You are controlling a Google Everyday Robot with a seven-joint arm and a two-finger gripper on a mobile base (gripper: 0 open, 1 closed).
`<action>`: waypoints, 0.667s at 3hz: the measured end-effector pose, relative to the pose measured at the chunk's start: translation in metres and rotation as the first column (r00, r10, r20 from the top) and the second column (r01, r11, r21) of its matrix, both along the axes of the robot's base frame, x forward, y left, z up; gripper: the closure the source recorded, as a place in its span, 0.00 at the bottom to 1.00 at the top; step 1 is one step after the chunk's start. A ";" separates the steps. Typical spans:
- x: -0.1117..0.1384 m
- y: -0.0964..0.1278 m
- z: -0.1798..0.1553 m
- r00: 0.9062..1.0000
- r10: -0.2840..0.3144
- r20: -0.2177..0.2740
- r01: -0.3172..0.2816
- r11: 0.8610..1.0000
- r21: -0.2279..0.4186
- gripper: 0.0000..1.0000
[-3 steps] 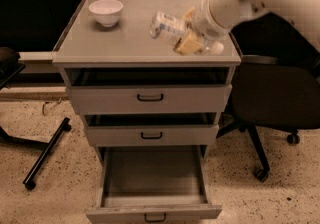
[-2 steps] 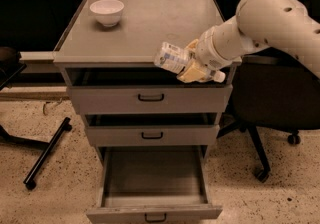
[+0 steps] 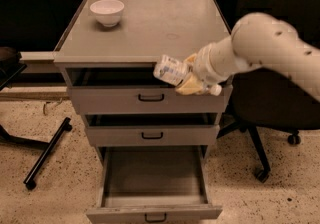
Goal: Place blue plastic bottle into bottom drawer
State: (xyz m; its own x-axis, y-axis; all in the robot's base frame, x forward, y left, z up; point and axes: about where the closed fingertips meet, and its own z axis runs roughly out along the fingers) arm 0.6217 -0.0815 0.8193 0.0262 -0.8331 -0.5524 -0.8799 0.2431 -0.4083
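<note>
Comparing this moment with the two earlier views, the blue plastic bottle [image 3: 171, 69] is found to be moved off the desk [image 3: 150, 28] and lowered. A second ago it is held above the right-hand part of the desk surface, and shortly afterwards at the front edge. Now it is held just in front of that edge, level with the gap above the top drawer [image 3: 107, 100]. The gripper [image 3: 189, 82] is located at the right front corner of the cabinet, and its jaws are closed on the right-hand end of the bottle. The bottle is held tilted, with its free end directed to the left and slightly upward. The white bowl [image 3: 107, 11] is left unmoved at the back left of the desk. The bottom drawer [image 3: 152, 175] is pulled out at the foot of the cabinet, well below the bottle, with the middle drawer [image 3: 151, 136] between the two. Pick-up and removal from the desk are therefore judged complete, and the carry is judged to be under way. A further descent past both upper drawer fronts is required before release. Contact with those fronts is to be avoided, and the bottle is to be brought over the open drawer before the jaws are opened.
</note>
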 end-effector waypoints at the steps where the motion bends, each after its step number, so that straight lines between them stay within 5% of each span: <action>1: -0.016 -0.004 -0.105 0.993 -0.077 -0.089 0.080 0.996 0.038 1.00; 2: -0.038 -0.001 -0.191 0.976 -0.144 -0.165 0.157 0.985 0.068 1.00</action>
